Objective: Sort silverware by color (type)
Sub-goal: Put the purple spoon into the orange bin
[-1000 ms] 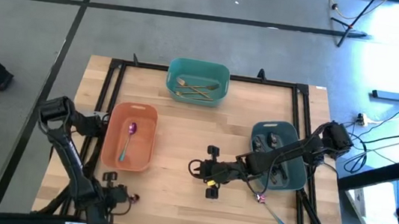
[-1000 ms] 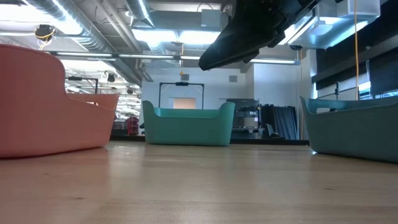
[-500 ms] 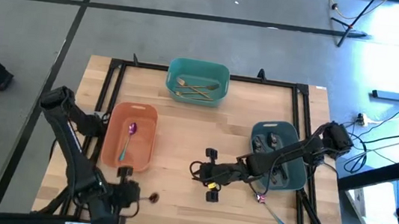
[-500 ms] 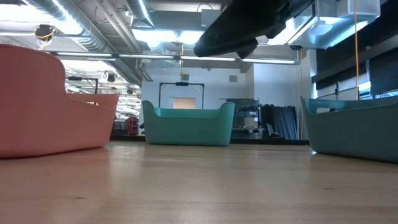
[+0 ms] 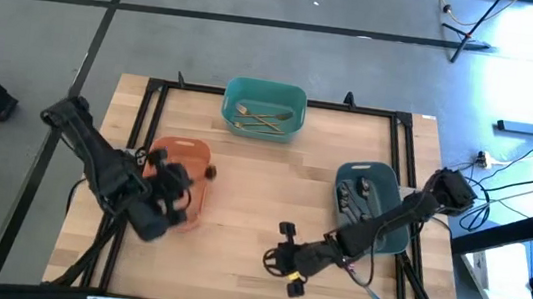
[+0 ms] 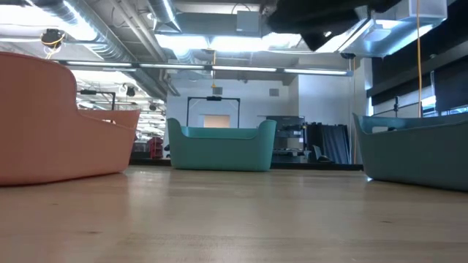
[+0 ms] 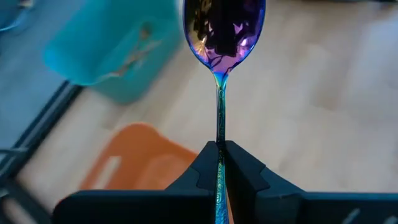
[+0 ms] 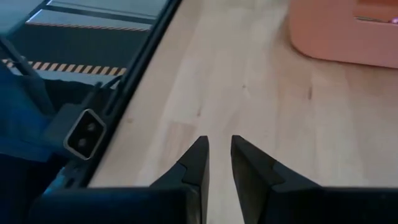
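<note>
We see the overhead view evenly lit, with a bluish glare flooding the far right floor. In the low view, ceiling lights (image 6: 219, 44) glow bright and the wooden table (image 6: 234, 219) shines softly. In the left wrist view the background blurs; the iridescent spoon (image 7: 222, 37) stays sharp.

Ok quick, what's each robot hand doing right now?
Left gripper: shut on the iridescent purple-blue metal spoon, above the orange plastic bin.
Right gripper: slightly open, holding nothing, low over the wooden table.
</note>
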Tool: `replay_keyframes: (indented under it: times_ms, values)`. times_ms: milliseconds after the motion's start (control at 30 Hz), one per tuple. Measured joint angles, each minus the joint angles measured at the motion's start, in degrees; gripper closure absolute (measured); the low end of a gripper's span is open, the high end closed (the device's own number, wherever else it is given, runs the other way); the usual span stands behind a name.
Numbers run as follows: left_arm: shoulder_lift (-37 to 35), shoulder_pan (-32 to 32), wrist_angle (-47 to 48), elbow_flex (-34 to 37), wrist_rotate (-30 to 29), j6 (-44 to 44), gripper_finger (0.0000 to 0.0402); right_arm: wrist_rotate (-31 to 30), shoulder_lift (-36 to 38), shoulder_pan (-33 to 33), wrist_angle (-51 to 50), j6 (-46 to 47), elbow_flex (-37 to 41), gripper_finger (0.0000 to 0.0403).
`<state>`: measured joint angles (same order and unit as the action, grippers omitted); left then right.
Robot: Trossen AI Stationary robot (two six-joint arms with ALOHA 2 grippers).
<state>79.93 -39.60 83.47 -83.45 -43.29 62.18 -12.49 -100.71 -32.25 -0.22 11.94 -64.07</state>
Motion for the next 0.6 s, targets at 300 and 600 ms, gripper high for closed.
replay_keyframes:
  times_ms: [300,600]
  values:
    - [-10.8,9.4,0.8,11.4,1.2,1.4,0.0391,-6.1,0.0,-3.6,-5.8,5.5,0.0,0.0343]
    - [-15.2,14.9,-7.9,26.6,10.3,1.8,0.0391,-8.1,0.0,-6.6,-11.5,12.4,0.0,0.0343]
